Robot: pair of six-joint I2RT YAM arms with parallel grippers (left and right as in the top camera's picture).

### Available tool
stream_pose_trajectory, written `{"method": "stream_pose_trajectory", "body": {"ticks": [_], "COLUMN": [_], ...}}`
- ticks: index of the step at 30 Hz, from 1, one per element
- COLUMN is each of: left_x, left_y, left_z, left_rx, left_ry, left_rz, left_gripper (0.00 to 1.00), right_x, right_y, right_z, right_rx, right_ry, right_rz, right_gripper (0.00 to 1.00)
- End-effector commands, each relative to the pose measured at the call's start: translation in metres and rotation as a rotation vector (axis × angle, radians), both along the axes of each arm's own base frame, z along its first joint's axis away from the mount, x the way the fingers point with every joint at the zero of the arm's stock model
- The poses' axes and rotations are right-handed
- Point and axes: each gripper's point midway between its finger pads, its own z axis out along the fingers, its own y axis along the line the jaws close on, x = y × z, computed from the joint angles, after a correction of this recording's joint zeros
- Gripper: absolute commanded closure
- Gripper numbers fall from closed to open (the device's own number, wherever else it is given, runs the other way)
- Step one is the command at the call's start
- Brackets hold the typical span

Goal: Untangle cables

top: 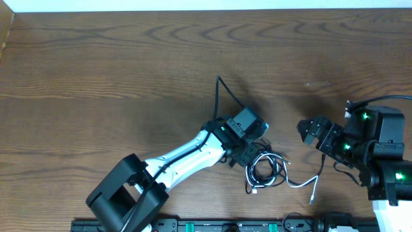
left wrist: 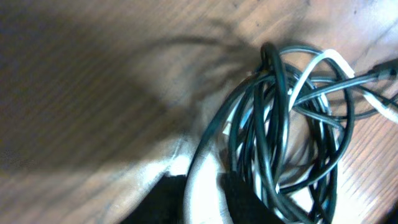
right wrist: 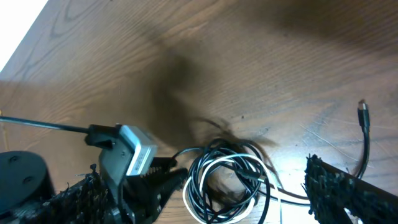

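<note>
Shows a tangled coil of thin black and white cables [top: 265,171] on the brown wood-grain table [top: 96,77], near the front edge, between the two arms. Cannot separate single strands; the loops cross and cover one another. Trails one white end with a small plug [top: 314,188] off to the right of the coil. Puts the left gripper [right wrist: 169,176] at the coil's left rim, tips touching or just beside the loops. Cannot tell whether those tips pinch a strand: blurred and cut off at the bottom edge in the left wrist view, hidden under the gripper body from overhead. Places the right gripper [top: 306,133] up and right of the coil, apart from it, fingers spread wide.
</note>
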Motion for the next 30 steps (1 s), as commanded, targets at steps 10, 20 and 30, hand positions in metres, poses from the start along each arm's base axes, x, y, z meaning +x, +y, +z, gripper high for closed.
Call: {"method": "stream_pose_trajectory", "body": {"ticks": [10, 20, 30], "left_x": [0.021, 0.063, 0.056], "left_y": [0.003, 0.033, 0.035], "left_z": [0.017, 0.106, 0.149], "left_rx": [-0.042, -0.220, -0.317], "left_ry": [-0.022, -0.172, -0.233], "left_rz": [0.079, 0.241, 0.238], "left_gripper": [0.93, 0.92, 0.92], "right_x": [-0.005, -0.026, -0.037], "right_y": [-0.004, 0.011, 0.024], "right_z": [0.006, -0.007, -0.029], "right_rx": [-0.015, 0.065, 0.140], "right_ry": [-0.004, 0.110, 0.185], "right_rz": [-0.004, 0.045, 0.081], "right_gripper": [0.10, 0.19, 0.21]}}
